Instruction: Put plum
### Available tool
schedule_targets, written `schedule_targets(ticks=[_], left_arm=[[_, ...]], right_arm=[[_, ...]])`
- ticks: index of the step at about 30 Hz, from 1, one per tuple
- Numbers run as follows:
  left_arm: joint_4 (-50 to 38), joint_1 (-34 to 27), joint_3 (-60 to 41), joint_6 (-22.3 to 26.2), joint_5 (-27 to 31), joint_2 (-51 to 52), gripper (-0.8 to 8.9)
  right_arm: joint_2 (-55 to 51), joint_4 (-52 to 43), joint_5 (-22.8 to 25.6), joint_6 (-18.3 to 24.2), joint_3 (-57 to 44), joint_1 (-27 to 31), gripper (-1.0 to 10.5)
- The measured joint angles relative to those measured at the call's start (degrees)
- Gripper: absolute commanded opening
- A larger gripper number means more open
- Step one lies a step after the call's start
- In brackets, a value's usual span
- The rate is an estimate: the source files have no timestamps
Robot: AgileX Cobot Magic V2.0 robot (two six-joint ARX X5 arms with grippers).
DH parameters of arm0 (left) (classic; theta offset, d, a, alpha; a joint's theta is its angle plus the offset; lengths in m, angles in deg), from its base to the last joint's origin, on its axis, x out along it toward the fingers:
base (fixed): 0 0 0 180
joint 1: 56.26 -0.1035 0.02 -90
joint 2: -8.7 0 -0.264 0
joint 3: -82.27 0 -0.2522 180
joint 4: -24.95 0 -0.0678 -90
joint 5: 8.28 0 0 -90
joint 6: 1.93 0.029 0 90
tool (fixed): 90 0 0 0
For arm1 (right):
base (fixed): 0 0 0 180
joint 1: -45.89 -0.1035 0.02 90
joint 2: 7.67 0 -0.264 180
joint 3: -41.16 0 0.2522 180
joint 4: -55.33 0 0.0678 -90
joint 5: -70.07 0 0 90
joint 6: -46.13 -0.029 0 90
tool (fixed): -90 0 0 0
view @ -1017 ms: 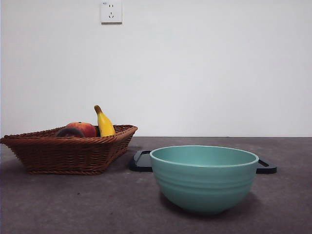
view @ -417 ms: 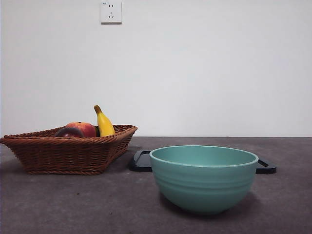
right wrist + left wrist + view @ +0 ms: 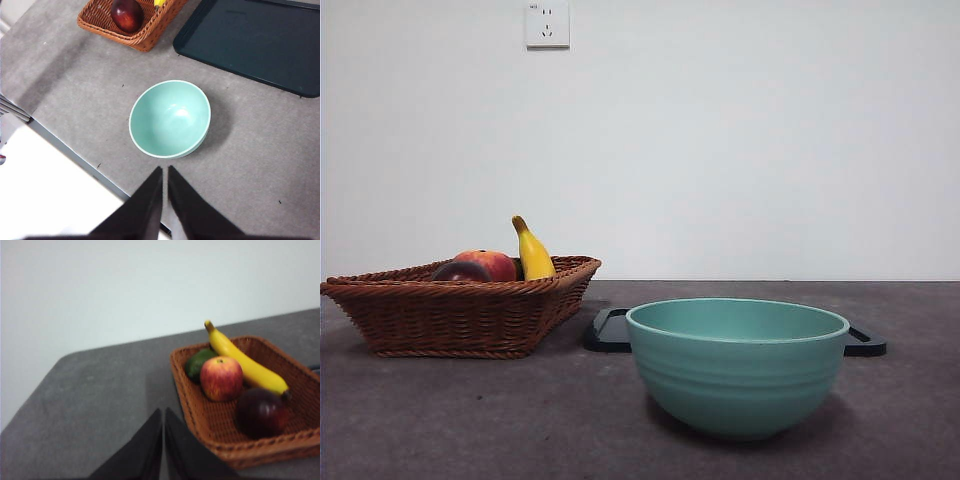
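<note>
Nothing has moved since the earlier frames: the fruit, basket and bowl sit as they did, and no arm enters the front view. The plum [image 3: 261, 412] lies in the wicker basket [image 3: 210, 427], in its near corner as the left wrist camera sees it, just beside the red-orange fruit [image 3: 221, 378] and with the banana [image 3: 245, 365] close behind it; a green fruit [image 3: 197, 362] sits beyond the red one. In the front view the plum [image 3: 461, 271] shows only as a dark dome above the basket rim [image 3: 460, 288], at about 9 o'clock from the teal bowl [image 3: 737, 365]. A dark tray [image 3: 255, 42] lies flat on the grey surface [image 3: 470, 420] behind the bowl. The left claw [image 3: 163, 440] hangs beside the basket, its jaws pressed together and holding nothing. The right claw [image 3: 164, 197] hovers high on the near side of the bowl, likewise closed and empty.
</note>
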Motion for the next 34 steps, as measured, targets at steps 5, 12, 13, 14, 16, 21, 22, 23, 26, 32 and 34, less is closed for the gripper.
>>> schedule_targets(ticks=[5,12,13,14,16,21,22,23,26,32,34], left_arm=[[1.1,0.0,-2.5,0.0,0.8,1.4,0.08],[1.6,0.0,-4.6,-1.2,0.8,2.0,0.08],[2.1,0.0,-4.6,-1.4,0.9,2.0,0.08],[3.2,0.0,-4.6,-1.5,0.8,2.0,0.08],[4.4,0.0,-4.6,-1.5,0.9,2.0,0.08],[4.4,0.0,-4.6,-1.6,0.9,2.0,0.08],[4.4,0.0,-4.6,-1.6,0.9,2.0,0.08],[4.4,0.0,-4.6,-1.7,0.9,2.0,0.08],[4.4,0.0,-4.6,-1.7,0.9,2.0,0.08],[4.4,0.0,-4.6,-1.7,0.9,2.0,0.08],[4.4,0.0,-4.6,-1.7,0.9,2.0,0.08]], right_arm=[[0.0,0.0,0.0,0.0,0.0,0.0,0.1],[0.0,0.0,0.0,0.0,0.0,0.0,0.1],[0.0,0.0,0.0,0.0,0.0,0.0,0.1],[0.0,0.0,0.0,0.0,0.0,0.0,0.1],[0.0,0.0,0.0,0.0,0.0,0.0,0.1],[0.0,0.0,0.0,0.0,0.0,0.0,0.1],[0.0,0.0,0.0,0.0,0.0,0.0,0.1],[0.0,0.0,0.0,0.0,0.0,0.0,0.1],[0.0,0.0,0.0,0.0,0.0,0.0,0.1],[0.0,0.0,0.0,0.0,0.0,0.0,0.1],[0.0,0.0,0.0,0.0,0.0,0.0,0.1]])
